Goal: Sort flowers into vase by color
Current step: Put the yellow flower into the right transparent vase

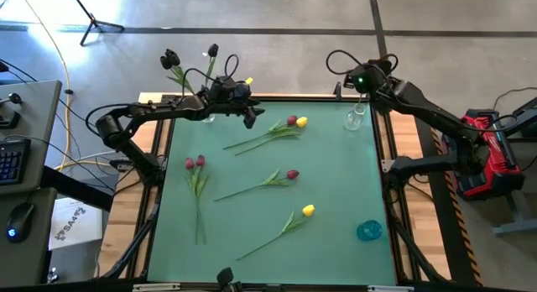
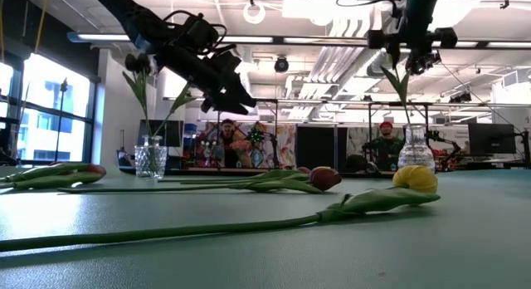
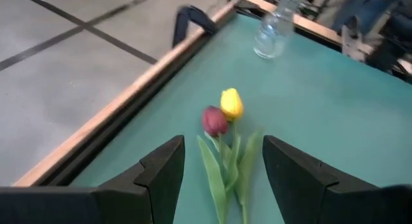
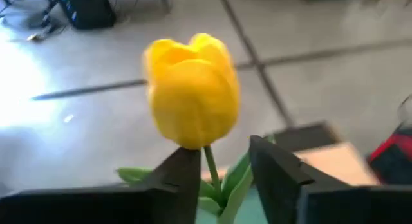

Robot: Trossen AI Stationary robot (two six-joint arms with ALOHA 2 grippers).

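**Yellow Tulip at the Right Vase; Left Arm Lining Up on the Next Pair**

We see the right gripper (image 4: 219, 169) with its fingers narrowly parted around the stem of a yellow tulip (image 4: 192, 89); whether they pinch it we cannot tell. In the high view this gripper (image 1: 362, 80) sits at the far right edge of the desk (image 1: 336, 183), directly above the clear right vase (image 1: 355, 117). We judge this step to be the seating or release of that stem.

The left gripper (image 3: 222, 169) has its fingers about half open, aimed at a red-and-yellow pair (image 3: 222, 114) lying on the desk. The left vase (image 2: 150, 159), far left, holds black tulips (image 1: 191, 57).

Other flowers (image 1: 289, 176) lie across the mat, and a blue object (image 1: 369, 231) sits near right.

Next move, in our judgement: confirm the stem stands, then separate the pair by colour before grasping.
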